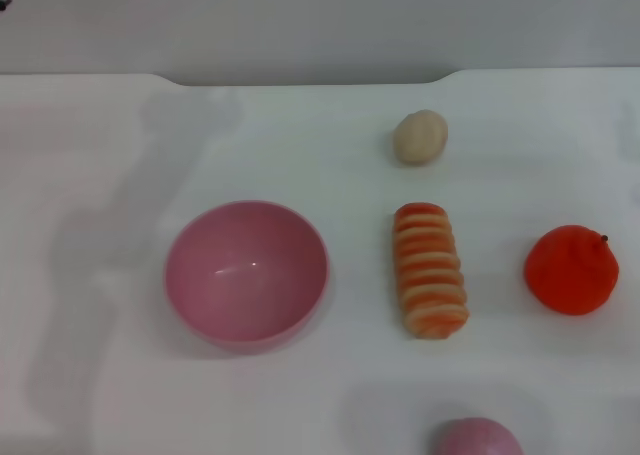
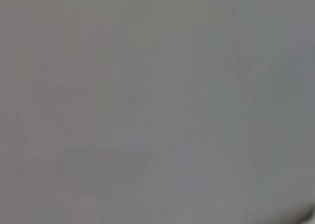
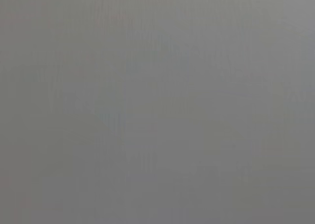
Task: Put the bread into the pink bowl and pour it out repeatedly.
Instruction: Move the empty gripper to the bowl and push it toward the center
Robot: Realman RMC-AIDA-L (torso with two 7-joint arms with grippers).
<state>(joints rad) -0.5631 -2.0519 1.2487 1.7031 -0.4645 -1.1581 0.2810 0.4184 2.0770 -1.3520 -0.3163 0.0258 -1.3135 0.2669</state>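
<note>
1. The white tabletop (image 1: 120, 375) fills the head view, every item resting on it, with a grey wall behind.
2. The pink bowl (image 1: 246, 273) sits upright left of centre, mouth open to the camera, nothing inside it.
3. The bread (image 1: 431, 269) lies flat just right of the bowl and clear of it, striped side up, its long axis running away from the robot.
4. An orange fruit (image 1: 571, 269) stands to the right of the bread, apart from it.
5. A small pink rounded object (image 1: 477, 438) is cut off by the near edge.
6. A beige bun (image 1: 420, 137) sits beyond the bread's far end, separate.
7. Neither pincer appears anywhere: both wrist views give only blank grey, so their state cannot be told.
</note>
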